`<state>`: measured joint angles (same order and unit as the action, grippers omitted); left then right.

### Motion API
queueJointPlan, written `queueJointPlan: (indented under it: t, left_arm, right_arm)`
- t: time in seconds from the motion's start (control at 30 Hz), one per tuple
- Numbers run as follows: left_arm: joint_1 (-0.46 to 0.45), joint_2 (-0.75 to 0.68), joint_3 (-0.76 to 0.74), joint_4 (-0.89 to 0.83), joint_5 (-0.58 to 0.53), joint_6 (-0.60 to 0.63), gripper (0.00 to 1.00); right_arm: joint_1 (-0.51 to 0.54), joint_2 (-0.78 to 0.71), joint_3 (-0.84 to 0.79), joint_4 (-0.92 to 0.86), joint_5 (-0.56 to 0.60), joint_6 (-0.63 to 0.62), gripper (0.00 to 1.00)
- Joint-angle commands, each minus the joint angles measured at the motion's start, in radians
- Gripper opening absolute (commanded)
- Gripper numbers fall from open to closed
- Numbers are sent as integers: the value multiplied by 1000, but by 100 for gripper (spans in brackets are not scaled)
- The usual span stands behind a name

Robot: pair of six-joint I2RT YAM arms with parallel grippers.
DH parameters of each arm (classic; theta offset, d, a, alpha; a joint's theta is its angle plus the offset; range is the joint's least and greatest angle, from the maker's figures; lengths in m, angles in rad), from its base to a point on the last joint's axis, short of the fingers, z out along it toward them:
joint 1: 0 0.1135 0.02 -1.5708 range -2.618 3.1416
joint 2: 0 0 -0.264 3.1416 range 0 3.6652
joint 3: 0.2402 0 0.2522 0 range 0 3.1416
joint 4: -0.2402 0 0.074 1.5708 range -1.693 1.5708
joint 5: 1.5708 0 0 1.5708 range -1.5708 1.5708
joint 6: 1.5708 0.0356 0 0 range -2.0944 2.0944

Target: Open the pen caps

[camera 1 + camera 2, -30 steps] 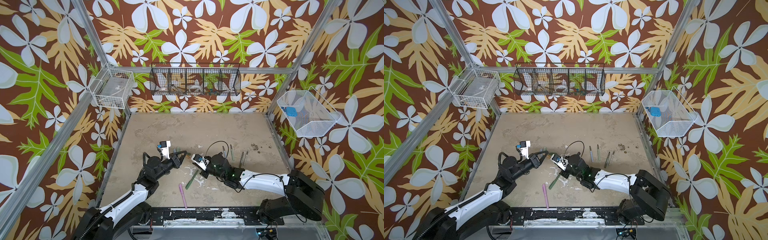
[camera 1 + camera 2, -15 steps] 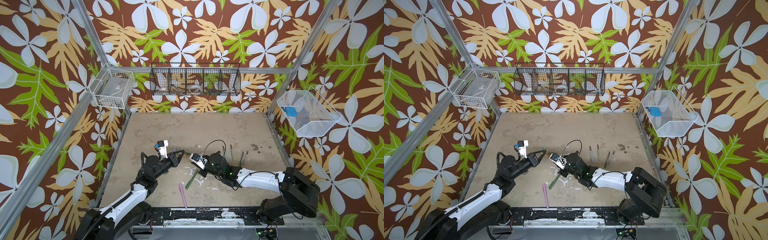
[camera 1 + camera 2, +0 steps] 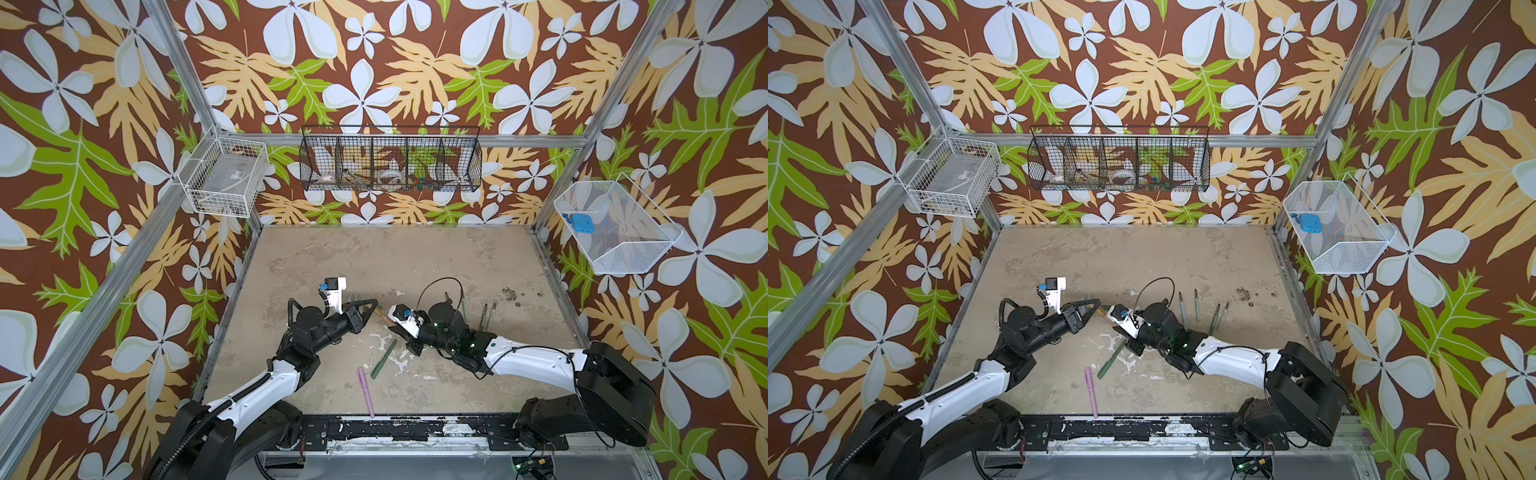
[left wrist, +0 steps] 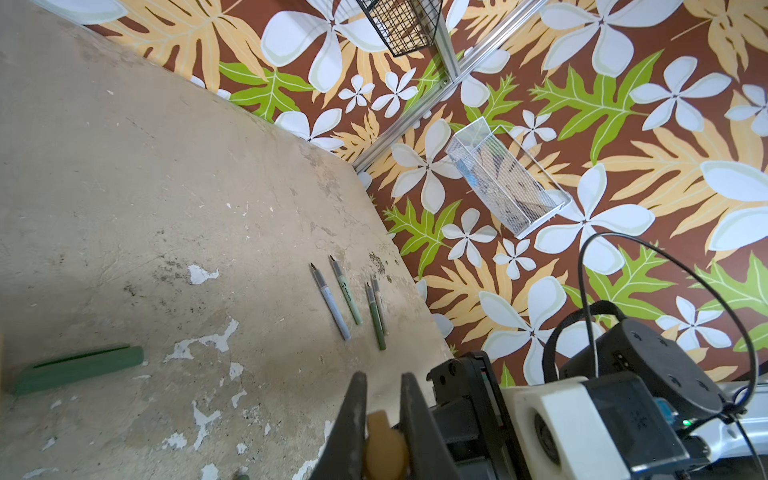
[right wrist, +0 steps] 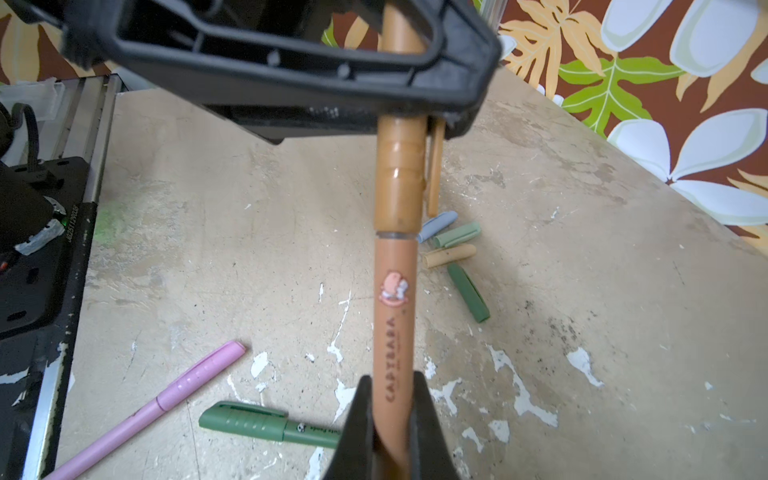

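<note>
top views: brown pen held off the surface, in the air just beyond the far end of the green pen. left hand and right hand both clamped tight on it, one per end.
left wrist: left hand pinches the brown cap near its closed end.
right wrist: right hand grips the pen low on its shaft. cap seam sits clear between the grips, cap looks fully seated.
handling: light, stiff, smooth plastic, likely friction fit. best hold is cap mid-length, off the clip. pull straight along the axis or it slips.
</note>
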<state>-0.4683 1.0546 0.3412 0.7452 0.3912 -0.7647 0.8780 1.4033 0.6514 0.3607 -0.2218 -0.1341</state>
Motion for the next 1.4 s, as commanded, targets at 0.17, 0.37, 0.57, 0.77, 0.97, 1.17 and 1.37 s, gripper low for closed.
queueJointPlan:
  t: [0.17, 0.37, 0.57, 0.77, 0.97, 1.17, 1.37]
  left_arm:
    - [-60, 39, 30, 134, -150, 109, 0]
    - [-100, 72, 37, 122, -150, 135, 0]
    - [-114, 110, 42, 123, -148, 145, 0]
    - [-180, 143, 68, 101, -168, 189, 0]
    - [-237, 199, 99, 108, -171, 203, 0]
    - [-263, 216, 111, 98, -181, 211, 0]
    - [-280, 247, 123, 101, -176, 214, 0]
  right_arm:
    - [6, -33, -29, -150, -56, 4, 15]
    - [3, -61, -45, -130, -66, 13, 33]
    - [-13, -96, -63, -109, -58, 28, 61]
    - [-43, -175, -105, -65, 2, 58, 55]
    - [-57, -210, -126, -35, 16, 69, 50]
    - [-60, -220, -131, -16, 29, 73, 33]
    - [-63, -218, -134, -4, 22, 76, 30]
